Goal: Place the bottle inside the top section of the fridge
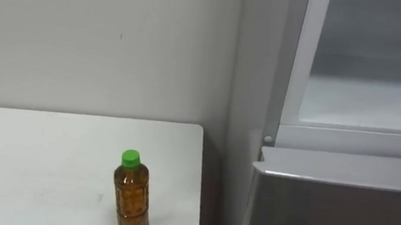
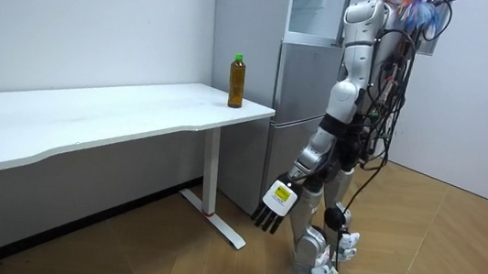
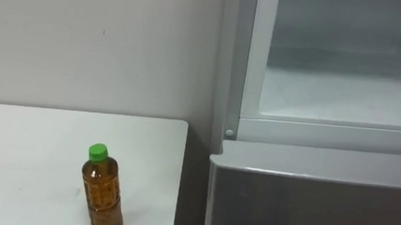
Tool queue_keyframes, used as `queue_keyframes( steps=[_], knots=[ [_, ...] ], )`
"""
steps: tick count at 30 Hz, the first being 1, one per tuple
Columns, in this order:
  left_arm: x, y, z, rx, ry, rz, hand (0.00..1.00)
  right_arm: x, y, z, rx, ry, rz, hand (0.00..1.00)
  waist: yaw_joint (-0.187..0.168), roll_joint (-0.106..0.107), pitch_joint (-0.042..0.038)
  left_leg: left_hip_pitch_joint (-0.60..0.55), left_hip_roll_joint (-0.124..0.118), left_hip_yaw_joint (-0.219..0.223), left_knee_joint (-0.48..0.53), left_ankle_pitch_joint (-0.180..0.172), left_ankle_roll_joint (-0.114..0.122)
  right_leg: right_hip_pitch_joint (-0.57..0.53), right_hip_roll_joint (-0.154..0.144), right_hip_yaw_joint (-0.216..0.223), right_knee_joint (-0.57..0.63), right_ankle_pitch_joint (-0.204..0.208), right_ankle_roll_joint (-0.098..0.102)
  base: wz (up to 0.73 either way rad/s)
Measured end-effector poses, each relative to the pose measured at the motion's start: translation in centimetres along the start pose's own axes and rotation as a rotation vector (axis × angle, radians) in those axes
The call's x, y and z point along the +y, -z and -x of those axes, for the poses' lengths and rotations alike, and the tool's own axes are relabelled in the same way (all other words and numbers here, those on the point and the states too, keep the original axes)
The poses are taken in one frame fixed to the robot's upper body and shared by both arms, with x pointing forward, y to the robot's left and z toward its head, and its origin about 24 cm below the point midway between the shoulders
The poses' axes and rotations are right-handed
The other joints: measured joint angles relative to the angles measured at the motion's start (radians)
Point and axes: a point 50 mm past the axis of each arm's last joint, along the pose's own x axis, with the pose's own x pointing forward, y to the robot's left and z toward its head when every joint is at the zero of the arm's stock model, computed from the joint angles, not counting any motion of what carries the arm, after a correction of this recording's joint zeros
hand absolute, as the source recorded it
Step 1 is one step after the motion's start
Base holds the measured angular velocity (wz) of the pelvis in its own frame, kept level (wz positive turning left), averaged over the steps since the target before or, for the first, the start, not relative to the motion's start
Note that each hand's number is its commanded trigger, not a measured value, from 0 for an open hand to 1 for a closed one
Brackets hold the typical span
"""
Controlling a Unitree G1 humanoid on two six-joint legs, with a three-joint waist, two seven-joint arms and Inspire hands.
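Clear plastic bottle of amber drink with a green cap [image 1: 132,196] standing upright on the long white bench [image 1: 33,163], near the bench end next to the tall grey fridge [image 1: 338,211], touching nothing else. Fridge's upper compartment [image 1: 370,77] showing a pale interior inside a white frame, above the closed grey lower door. In the room view, standing on the wooden floor before the fridge, left hand [image 2: 278,204] hanging low beside the leg, fingers loosely apart, holding nothing, well apart from the bottle.
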Motion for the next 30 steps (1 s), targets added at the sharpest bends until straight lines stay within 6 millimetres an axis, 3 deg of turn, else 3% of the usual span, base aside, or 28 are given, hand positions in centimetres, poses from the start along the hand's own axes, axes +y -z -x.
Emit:
queue_keyframes(
  steps=[18,30],
  knots=[
    [0.1,-0.2,-0.1,0.001,0.014,-0.008,0.0,0.3,-0.3,-0.1,-0.001,0.004,0.027,0.0,-0.001,-0.001,-0.0001,-0.015,-0.002,-0.005,0.003,0.0,0.0,-0.006,0.0,-0.001,-0.001,0.0,0.0,0.01],
    [0.0,-1.0,-0.1,-0.051,0.002,-0.019,0.0,2.0,-2.3,-0.5,-0.067,-0.052,0.124,0.0,0.004,-0.011,0.0028,-0.02,-0.006,-0.01,0.0,0.0,0.0,-0.012,-0.005,-0.013,-0.001,0.0,0.001,0.02]
  ],
)
